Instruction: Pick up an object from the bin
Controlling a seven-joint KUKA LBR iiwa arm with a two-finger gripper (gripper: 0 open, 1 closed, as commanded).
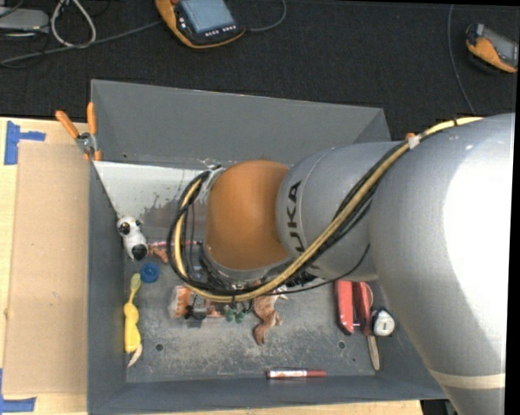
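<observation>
At the near wall of the bin (191, 395) a red pen (296, 374) lies flat on the floor. Further in, a yellow brush (131, 321) lies along the left wall. On the right a stick (372, 350), a white disc (382, 323) and a red case (353, 305) lie close together beside the arm (413, 252). In the middle a brown scrap (264, 319) and a brown-and-white bit (188, 308) lie on the floor just at the lower edge of the orange cover (242, 214). The tool (228, 306) sits under that cover, low over the floor. I cannot tell whether it is spread, pressed together or pinching anything. Beyond, near the left wall, lie a blue cap (148, 273) and a white-and-black toy animal.
</observation>
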